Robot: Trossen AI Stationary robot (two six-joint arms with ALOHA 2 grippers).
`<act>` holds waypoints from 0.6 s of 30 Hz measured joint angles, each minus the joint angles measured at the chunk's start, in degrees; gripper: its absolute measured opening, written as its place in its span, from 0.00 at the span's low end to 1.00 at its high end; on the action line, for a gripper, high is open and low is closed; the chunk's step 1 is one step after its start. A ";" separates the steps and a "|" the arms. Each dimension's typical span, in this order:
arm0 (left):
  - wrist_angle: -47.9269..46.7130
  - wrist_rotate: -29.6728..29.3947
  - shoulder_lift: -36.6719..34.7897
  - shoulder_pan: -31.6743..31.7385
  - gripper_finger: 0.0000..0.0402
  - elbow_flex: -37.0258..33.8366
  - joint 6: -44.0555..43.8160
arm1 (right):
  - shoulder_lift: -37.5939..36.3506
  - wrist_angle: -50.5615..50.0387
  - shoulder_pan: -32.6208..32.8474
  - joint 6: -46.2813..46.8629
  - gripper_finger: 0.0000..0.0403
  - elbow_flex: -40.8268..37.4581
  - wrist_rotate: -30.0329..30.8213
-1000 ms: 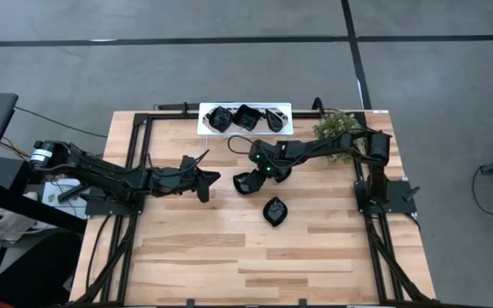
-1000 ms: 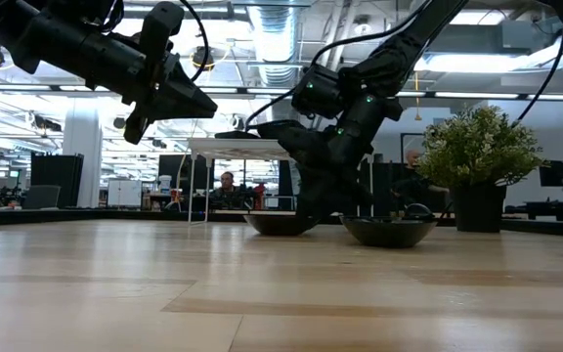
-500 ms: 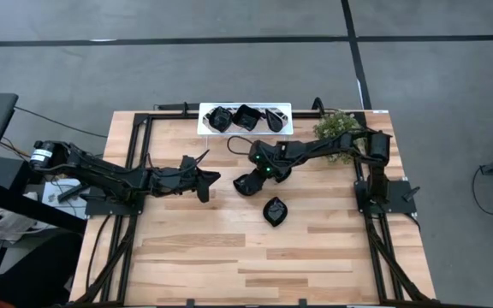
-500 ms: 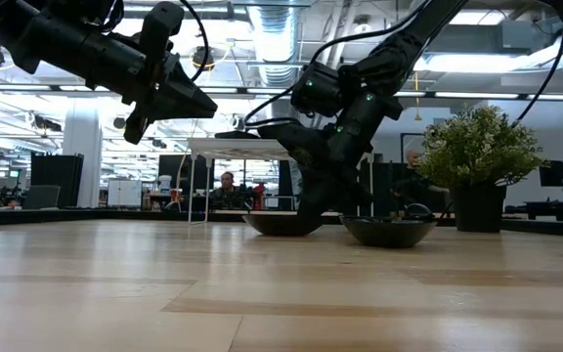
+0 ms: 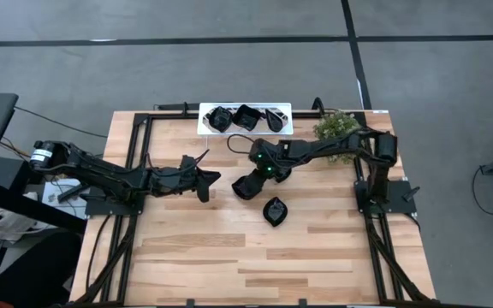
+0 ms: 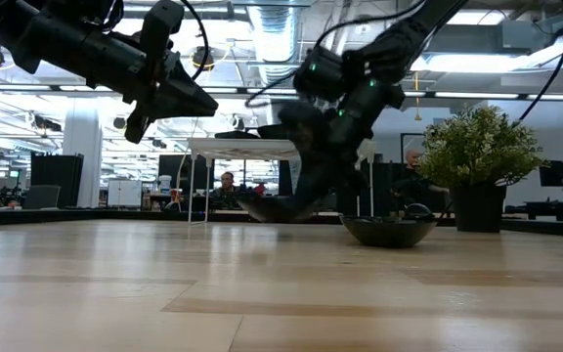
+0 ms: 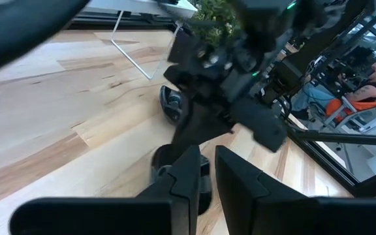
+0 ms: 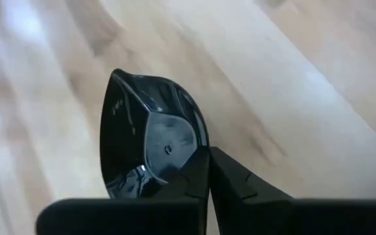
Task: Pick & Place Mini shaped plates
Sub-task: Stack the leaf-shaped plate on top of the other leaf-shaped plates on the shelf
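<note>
Light wood worktop (image 5: 229,257), grey floor around; open office behind. Right hand (image 5: 245,185) clenched on black plate (image 8: 150,145); left hand (image 5: 205,181) nearly closed, empty.

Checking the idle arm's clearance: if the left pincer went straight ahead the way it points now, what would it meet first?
Most likely the right pincer and the black plate it grips, which sit directly ahead of the left pincer in its wrist view. Depth is unclear; another plate lies behind them.
</note>
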 joint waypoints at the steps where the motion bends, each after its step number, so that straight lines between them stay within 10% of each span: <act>1: 0.03 0.00 0.00 -0.01 0.12 0.00 0.00 | -0.95 -0.41 0.14 0.00 0.00 0.03 -0.05; 18: 2.59 0.02 -0.02 -0.01 0.12 0.00 -0.59 | -15.54 -0.38 4.55 0.61 0.00 0.05 11.35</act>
